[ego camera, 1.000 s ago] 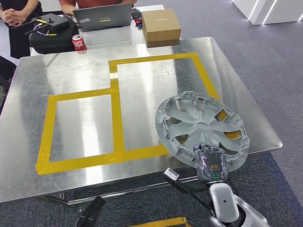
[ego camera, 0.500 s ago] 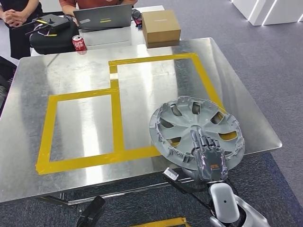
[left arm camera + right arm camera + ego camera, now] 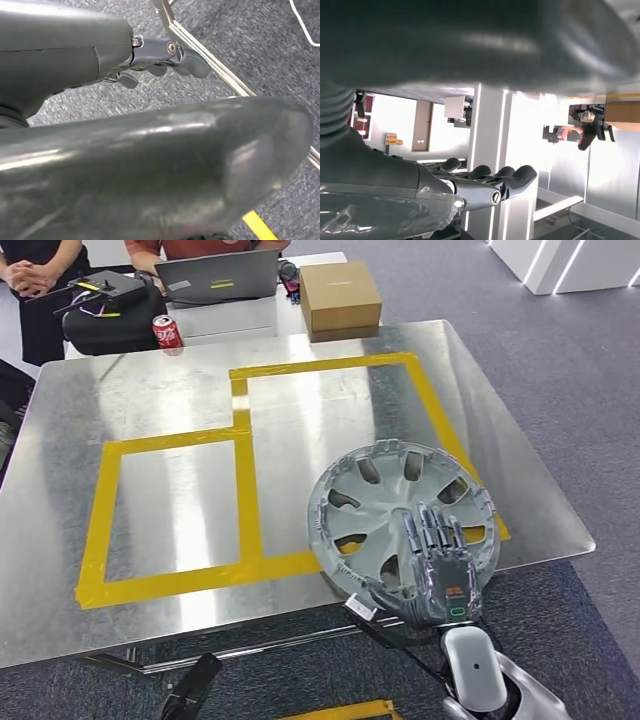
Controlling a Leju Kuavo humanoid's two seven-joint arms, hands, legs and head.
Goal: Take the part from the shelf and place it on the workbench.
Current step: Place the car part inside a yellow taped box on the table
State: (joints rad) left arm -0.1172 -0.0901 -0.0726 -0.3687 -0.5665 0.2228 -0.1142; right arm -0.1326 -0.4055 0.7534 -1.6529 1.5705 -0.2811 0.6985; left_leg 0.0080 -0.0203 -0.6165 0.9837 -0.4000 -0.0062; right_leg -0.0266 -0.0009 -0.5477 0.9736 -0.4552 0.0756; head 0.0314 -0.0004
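The hubcap [image 3: 404,515], tilted up a second ago, now lies nearly flat on the workbench [image 3: 189,390] at lower right of the frame, the right hand [image 3: 440,575] resting outstretched on its rim, so placing looks almost done.

Head view looks down on the workbench [image 3: 189,380]; wrist views sit close behind the hands.

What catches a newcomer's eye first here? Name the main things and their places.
A silver hubcap lies on the near right part of the shiny metal workbench, with the robot's right hand spread over its near edge. Yellow tape marks rectangles across the bench, and a red can stands at the far left edge.
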